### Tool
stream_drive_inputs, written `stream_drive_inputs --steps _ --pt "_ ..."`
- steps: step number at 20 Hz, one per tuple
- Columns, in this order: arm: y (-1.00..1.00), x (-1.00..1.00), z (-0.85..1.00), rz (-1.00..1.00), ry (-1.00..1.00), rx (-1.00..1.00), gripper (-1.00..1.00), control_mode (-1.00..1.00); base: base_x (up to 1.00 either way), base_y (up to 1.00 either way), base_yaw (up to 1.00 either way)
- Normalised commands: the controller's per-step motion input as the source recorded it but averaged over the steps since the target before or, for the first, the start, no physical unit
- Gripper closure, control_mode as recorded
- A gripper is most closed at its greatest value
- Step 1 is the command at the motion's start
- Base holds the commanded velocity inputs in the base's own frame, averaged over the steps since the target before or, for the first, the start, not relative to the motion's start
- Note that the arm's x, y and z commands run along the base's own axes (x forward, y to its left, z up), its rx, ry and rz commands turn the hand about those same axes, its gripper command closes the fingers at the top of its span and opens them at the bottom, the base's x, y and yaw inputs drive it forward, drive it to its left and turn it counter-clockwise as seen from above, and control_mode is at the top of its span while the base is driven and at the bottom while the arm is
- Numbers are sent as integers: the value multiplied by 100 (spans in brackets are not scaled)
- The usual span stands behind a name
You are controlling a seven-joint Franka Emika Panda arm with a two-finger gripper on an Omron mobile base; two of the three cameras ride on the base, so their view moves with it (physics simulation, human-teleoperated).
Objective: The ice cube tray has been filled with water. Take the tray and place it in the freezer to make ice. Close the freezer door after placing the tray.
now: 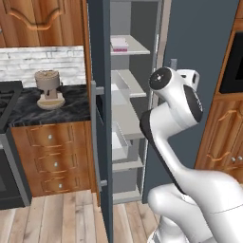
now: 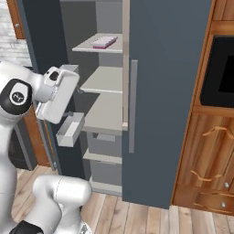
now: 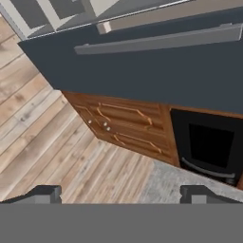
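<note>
The pale pinkish ice cube tray lies flat on an upper shelf inside the freezer. The freezer door stands wide open, with a grey bin on its inner side. My gripper is open with nothing between its fingertips. It is outside the compartment, well below the tray, and faces the closed right door and the floor. The white hand hangs beside the open door at middle-shelf height.
A beige appliance stands on the dark counter left of the door, with the black stove further left. To the right are a built-in oven and wooden drawers. The wooden floor lies in front.
</note>
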Motion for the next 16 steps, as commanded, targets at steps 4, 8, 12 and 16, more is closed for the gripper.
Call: stream_drive_inputs --steps 4,8,12,16 --pt "0 -44 0 0 -3 0 -100 -100 0 0 0" --pt "12 -56 0 0 -9 0 -100 -100 0 0 0" --pt "39 -32 -3 2 -4 0 -100 -100 0 0 0" --pt "69 1 -30 6 0 -1 -100 -100 0 0 0"
